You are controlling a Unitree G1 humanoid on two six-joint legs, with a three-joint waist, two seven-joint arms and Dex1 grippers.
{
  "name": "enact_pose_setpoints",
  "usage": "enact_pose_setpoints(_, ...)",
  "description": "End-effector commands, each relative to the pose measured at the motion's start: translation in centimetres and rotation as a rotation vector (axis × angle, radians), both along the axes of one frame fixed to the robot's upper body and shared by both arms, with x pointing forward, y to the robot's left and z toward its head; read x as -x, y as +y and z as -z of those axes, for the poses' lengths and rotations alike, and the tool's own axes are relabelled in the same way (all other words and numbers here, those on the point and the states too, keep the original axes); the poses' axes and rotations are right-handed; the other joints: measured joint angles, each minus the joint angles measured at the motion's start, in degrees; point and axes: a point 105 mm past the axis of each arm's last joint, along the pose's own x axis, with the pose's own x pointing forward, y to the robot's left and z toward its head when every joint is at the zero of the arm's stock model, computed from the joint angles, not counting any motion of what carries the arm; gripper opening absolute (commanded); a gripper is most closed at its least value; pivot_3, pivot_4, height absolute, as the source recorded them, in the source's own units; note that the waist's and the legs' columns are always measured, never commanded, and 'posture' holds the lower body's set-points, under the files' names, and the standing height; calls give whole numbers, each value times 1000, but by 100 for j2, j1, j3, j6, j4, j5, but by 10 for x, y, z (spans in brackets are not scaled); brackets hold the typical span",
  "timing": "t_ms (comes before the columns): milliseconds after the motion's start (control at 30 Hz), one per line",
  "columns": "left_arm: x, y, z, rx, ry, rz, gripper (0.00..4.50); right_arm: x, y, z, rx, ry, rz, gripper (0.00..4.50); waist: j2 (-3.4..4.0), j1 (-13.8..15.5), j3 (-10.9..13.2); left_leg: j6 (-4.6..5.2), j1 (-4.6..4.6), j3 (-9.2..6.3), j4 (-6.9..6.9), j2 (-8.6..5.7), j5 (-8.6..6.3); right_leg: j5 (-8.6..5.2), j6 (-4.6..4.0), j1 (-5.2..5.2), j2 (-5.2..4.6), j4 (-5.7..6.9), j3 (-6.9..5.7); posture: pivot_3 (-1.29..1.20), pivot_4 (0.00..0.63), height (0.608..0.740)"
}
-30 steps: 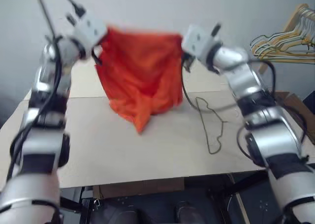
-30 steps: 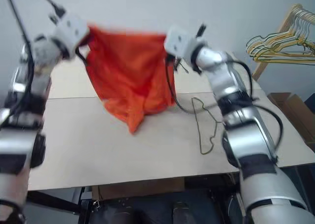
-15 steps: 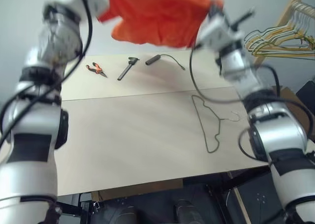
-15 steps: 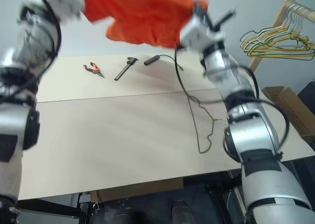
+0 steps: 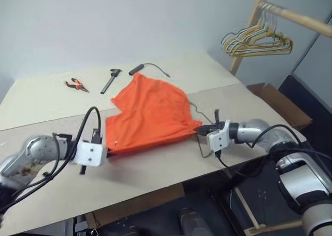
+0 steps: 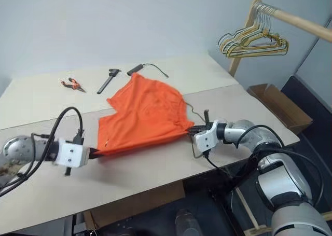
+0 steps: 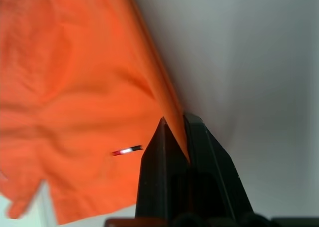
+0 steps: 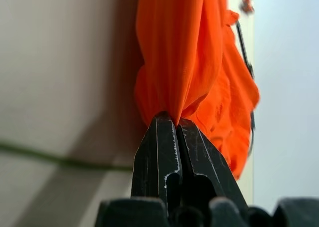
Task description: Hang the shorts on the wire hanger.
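- Left eye view: half a second ago I held the shorts (image 5: 148,115) high above the table (image 5: 46,98); now they lie spread flat on it, stretched between my two hands. The whole picture has shifted too, so my head has turned.
- My left gripper (image 5: 105,152) sits low over the near part of the table, pointing toward the cloth, its fingers pinched tight on the near left corner, at a leg's hem.
- My right gripper (image 5: 199,128) reaches in from the right, nearly level, clamped on the bunched right corner.
- Both wrist views show orange fabric squeezed between closed black fingers (image 8: 164,152).
- Shorts: bright orange, waistband to the right, legs pointing left, a few soft wrinkles.
- Wire hanger (image 5: 203,152): mostly under the right side of the shorts; only thin bits show by my right hand.
- Pliers (image 5: 75,84), a black tool (image 5: 110,80) and a cable (image 5: 153,66) lie beyond the shorts.
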Motion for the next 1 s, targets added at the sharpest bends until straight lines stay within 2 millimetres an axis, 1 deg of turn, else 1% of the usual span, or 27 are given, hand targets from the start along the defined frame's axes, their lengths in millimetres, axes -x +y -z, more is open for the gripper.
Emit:
enact_pose_setpoints(33, 16, 7, -11, -76, 72, -9, 0, -1, -19, -3, 19, -14, 61, 17, -2, 90, 6, 3, 31, 1, -6, 3, -3, -3, 0, 32, 0, -12, 0, -85, 28, 740)
enact_pose_setpoints(167, 50, -5, -9, -82, 195, 43, 0, 7, -18, 3, 9, -35, 64, 17, 0, 199, 9, 3, 28, 10, -6, 11, -11, -6, -3, 28, 1, -17, 3, -103, 44, 740)
enact_pose_setpoints(300, 74, -13, -8, -82, 254, 68, 0, 12, -17, 3, -11, -57, 67, 17, 1, 256, 17, 1, 21, 18, -6, 16, -22, -12, -8, 20, 2, -20, 6, -108, 51, 740)
enact_pose_setpoints(333, 78, -13, -7, -84, 263, 65, 0, 16, -16, 2, -19, -53, 61, 17, 2, 262, 23, 1, 23, 19, -6, 16, -22, -13, -8, 21, 2, -19, 6, -103, 54, 740)
enact_pose_setpoints(467, 85, -9, -3, -92, 257, 39, 0, 34, -16, 1, -35, -30, 39, 17, 6, 363, 41, 1, 31, 24, -6, 19, -22, -17, -16, 28, 7, -19, 7, -92, 61, 740)
enact_pose_setpoints(600, 92, -1, -3, -110, 272, 28, 0, 58, -14, 0, -54, 9, 19, 17, 10, 490, 66, 1, 30, 29, -6, 26, -22, -26, -26, 26, 12, -19, 7, -94, 65, 740)
enact_pose_setpoints(700, 98, 0, -5, -117, 296, 48, 0, 66, -11, 3, -68, 29, 36, 17, 9, 553, 72, 1, 31, 37, -6, 32, -22, -29, -31, 25, 15, -20, 8, -102, 68, 740)
enact_pose_setpoints(800, 97, -4, -9, -116, 306, 59, 0, 71, -8, 2, -85, 45, 58, 17, 10, 601, 83, 1, 31, 46, -5, 35, -22, -49, -60, 23, 15, -21, 10, -109, 70, 740)
enact_pose_setpoints(867, 96, -7, -12, -109, 321, 74, 448, 76, -8, 2, -89, 75, 63, 510, 9, 633, 93, 1, 30, 52, -5, 36, -22, -50, -59, 22, 16, -21, 12, -114, 73, 740)
enact_pose_setpoints(900, 96, -8, -14, -102, 326, 79, 626, 80, -8, 2, -84, 86, 57, 679, 11, 663, 104, 1, 30, 54, -5, 36, -22, -51, -57, 22, 16, -22, 13, -114, 74, 740)
enact_pose_setpoints(1000, 88, -10, -24, -54, 311, 60, 1531, 92, -18, -3, -63, 146, 75, 1664, 8, 750, 129, 2, 27, 60, -5, 36, -23, -55, -51, 17, 15, -26, 14, -109, 76, 740)
